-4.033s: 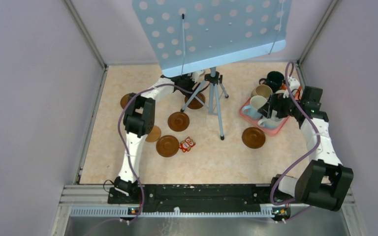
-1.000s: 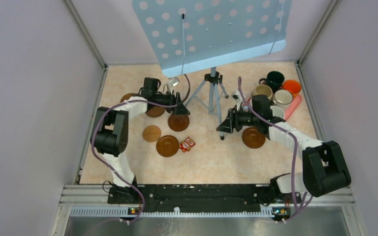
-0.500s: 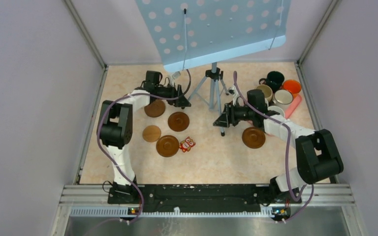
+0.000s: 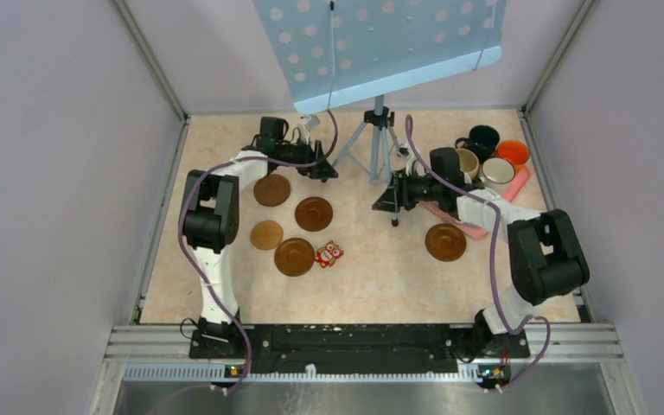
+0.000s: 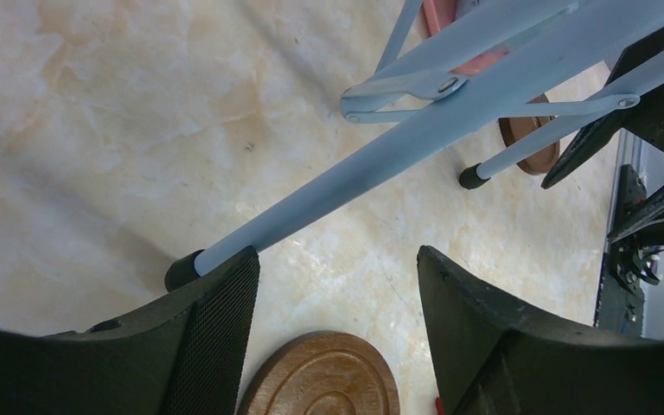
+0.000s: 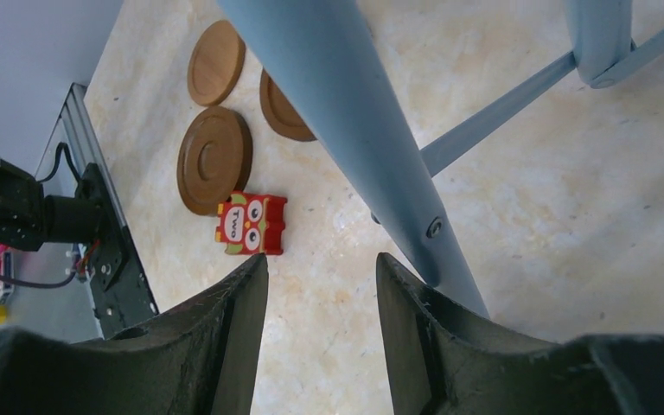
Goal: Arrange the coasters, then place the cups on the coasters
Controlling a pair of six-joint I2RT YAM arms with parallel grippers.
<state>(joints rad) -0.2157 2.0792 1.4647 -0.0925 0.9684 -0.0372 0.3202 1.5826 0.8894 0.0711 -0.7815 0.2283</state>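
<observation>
Hazard entry: my left tool (image 5: 335, 264) and right tool (image 6: 322, 264), both spread apart and empty, close beside the tripod legs (image 5: 415, 138) of the stand (image 4: 379, 130); a nudge may topple it onto the coasters (image 4: 314, 213) centre-left or the cups (image 4: 494, 170) far right.

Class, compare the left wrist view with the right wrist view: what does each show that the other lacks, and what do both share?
Only the left wrist view shows the tripod's black rubber foot beside the left pincer. Only the right wrist view shows the red owl figure and the light tan coaster, beyond the right pincer. Both show pale blue tripod legs, the marbled tabletop, a dark coaster, and a pincer standing open with nothing between its fingers.
</observation>
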